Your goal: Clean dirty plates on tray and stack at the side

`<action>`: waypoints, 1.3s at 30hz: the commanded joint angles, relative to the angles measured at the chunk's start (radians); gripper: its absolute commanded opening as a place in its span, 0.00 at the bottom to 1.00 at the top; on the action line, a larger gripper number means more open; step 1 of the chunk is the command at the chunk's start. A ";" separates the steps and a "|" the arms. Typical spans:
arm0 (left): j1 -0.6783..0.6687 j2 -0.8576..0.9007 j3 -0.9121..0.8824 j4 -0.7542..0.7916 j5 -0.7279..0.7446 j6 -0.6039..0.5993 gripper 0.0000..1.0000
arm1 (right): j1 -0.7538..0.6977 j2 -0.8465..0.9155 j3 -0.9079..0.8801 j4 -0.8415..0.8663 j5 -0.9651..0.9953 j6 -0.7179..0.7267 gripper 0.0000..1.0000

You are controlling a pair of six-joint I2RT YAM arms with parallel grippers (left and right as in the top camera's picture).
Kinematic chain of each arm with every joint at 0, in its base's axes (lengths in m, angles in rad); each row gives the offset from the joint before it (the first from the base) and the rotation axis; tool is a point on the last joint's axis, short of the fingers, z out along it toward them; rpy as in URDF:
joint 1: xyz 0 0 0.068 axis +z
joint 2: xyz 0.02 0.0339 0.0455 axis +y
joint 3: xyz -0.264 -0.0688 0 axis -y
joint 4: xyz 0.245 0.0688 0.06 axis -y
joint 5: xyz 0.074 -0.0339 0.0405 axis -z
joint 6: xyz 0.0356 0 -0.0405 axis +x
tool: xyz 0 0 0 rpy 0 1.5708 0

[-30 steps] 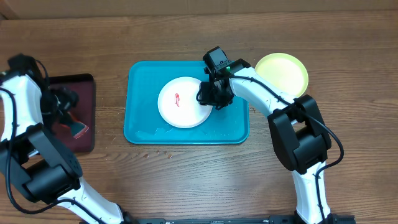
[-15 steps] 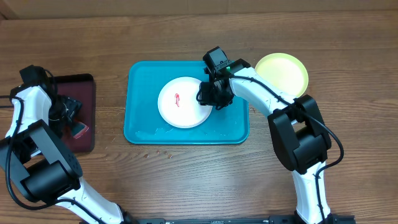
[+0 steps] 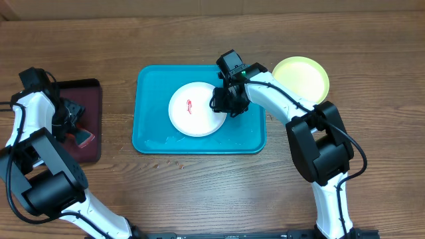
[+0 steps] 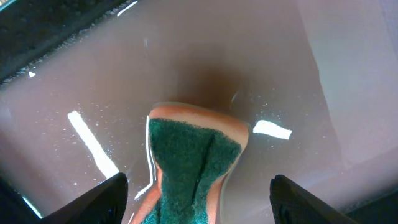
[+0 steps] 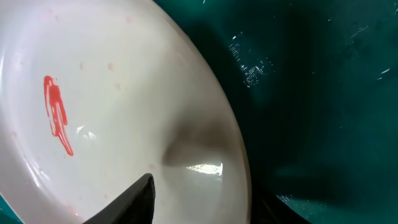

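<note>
A white plate (image 3: 192,113) with a small red smear (image 3: 189,106) lies in the teal-blue tray (image 3: 151,86). My right gripper (image 3: 224,103) is open and straddles the plate's right rim. In the right wrist view (image 5: 205,205) one finger is over the white plate (image 5: 112,74) and the other is beside its rim above the tray (image 5: 323,93). A yellow-green plate (image 3: 302,79) lies on the table to the right of the tray. The light blue plate is out of view. My left gripper (image 3: 66,123) is open, with its fingers (image 4: 199,205) on either side of a sponge (image 4: 193,149).
The orange sponge with a green scouring face (image 3: 84,137) lies in a wet dark maroon tray (image 3: 89,93) at the table's left edge. Water drops sit on the teal tray's floor near its front rim.
My left arm shifted a little over the maroon tray, bringing its gripper closer around the sponge. The right gripper and the plates have not moved.
</note>
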 commanded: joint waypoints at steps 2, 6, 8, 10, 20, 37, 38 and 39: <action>0.002 -0.008 -0.032 0.014 0.013 0.020 0.68 | 0.001 0.025 -0.032 -0.002 0.040 -0.003 0.46; 0.002 -0.008 -0.082 0.054 0.012 0.019 0.65 | 0.001 0.025 -0.032 -0.003 0.040 -0.003 0.45; 0.002 -0.008 -0.108 0.080 0.013 0.019 0.66 | 0.001 0.025 -0.032 -0.003 0.040 -0.003 0.44; 0.003 -0.008 -0.130 0.100 0.013 0.019 0.66 | 0.001 0.025 -0.032 -0.004 0.040 -0.003 0.43; 0.005 -0.008 -0.155 0.119 -0.001 0.020 0.23 | 0.001 0.025 -0.032 -0.006 0.040 -0.003 0.43; 0.005 -0.022 0.223 -0.265 -0.002 0.019 0.04 | 0.001 0.025 -0.032 -0.010 0.040 -0.003 0.43; 0.005 -0.022 0.254 -0.286 -0.002 0.019 0.04 | 0.001 0.025 -0.032 -0.010 0.040 -0.003 0.43; 0.004 -0.022 0.278 -0.301 -0.002 0.019 0.04 | 0.001 0.025 -0.032 -0.010 0.040 -0.003 0.43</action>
